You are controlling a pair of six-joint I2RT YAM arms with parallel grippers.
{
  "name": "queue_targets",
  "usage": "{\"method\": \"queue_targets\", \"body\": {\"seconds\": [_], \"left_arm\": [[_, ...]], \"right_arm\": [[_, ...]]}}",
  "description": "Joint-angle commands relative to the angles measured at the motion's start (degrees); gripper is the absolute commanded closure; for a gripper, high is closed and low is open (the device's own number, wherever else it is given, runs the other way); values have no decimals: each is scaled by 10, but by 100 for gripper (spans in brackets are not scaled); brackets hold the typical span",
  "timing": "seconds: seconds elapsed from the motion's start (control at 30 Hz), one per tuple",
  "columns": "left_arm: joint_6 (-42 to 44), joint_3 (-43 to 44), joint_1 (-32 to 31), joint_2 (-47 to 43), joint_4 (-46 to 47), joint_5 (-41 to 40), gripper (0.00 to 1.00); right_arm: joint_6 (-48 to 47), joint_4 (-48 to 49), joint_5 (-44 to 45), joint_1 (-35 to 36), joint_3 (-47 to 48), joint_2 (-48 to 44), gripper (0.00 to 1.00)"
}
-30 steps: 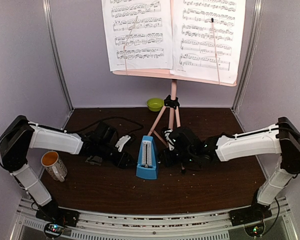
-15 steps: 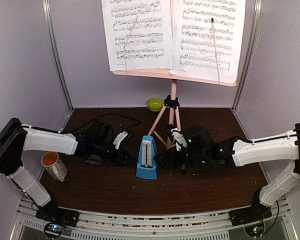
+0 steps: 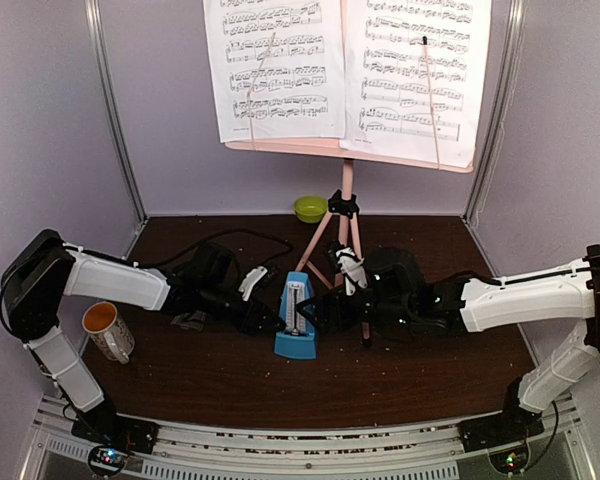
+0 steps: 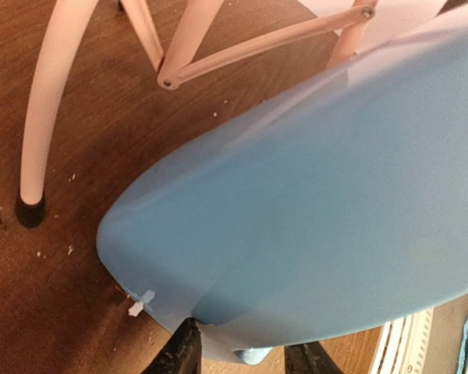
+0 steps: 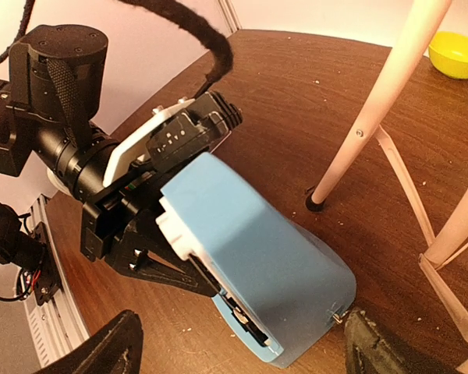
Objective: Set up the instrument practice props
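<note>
The left claw (image 3: 268, 318) grips the blue metronome (image 3: 298, 322) on the bench (image 3: 210, 385); the right claw (image 3: 325, 312) gapes wide at its right side.

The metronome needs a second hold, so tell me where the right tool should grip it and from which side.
Grip the blue metronome low on its body, coming from the right. It is a pyramid, so higher up its sloped faces would likely slip out of a grip. The left tool clamps its left side; the right tool stands open on the free side.
</note>
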Motion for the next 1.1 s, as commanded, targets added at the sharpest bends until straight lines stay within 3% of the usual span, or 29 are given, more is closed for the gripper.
{"method": "queue_targets", "body": {"seconds": [0.0, 0.2, 0.47, 0.73, 1.07], "left_arm": [[8, 17, -4, 1, 45, 43, 62], [16, 2, -4, -19, 57, 58, 62], [16, -27, 9, -64, 53, 18, 56], [16, -27, 10, -69, 43, 3, 54], [23, -26, 12, -81, 29, -8, 54]], "right_arm": [[0, 22, 18, 1, 5, 2, 11], [2, 28, 21, 1, 16, 15, 14], [8, 24, 61, 2, 24, 23, 22], [23, 46, 63, 2, 34, 45, 23], [25, 39, 99, 2, 27, 41, 41]]}}
